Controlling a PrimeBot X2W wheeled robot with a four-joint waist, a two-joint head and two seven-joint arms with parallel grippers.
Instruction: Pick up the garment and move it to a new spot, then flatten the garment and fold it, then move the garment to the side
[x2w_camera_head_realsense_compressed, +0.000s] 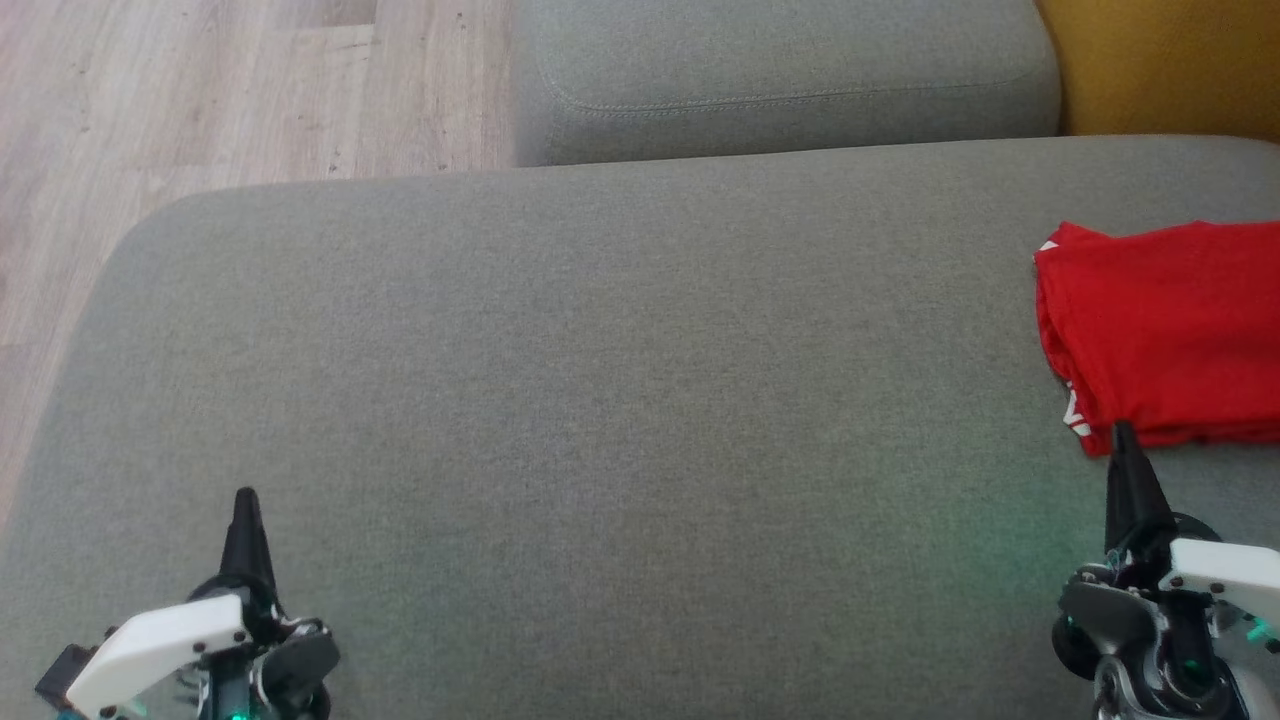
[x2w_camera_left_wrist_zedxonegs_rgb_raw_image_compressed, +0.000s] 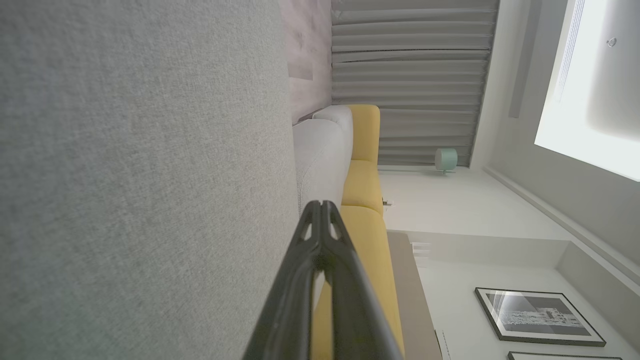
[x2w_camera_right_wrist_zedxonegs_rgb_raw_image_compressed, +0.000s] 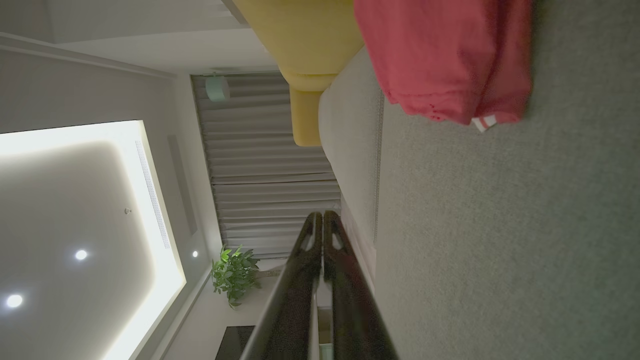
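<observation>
The garment is a red shirt, folded into a neat rectangle with a bit of white trim, lying at the right edge of the grey sofa seat. In the right wrist view the garment lies at the top on the grey fabric. My right gripper is shut and empty, its tip just at the garment's near edge; its closed fingers meet in the wrist view. My left gripper is shut and empty over the seat's near left part, far from the garment. Its fingers are pressed together.
A second grey cushion sits behind the seat, with a yellow cushion at the back right. Wooden floor lies beyond the seat's left and far edges. The seat's rounded left corner is well beyond my left arm.
</observation>
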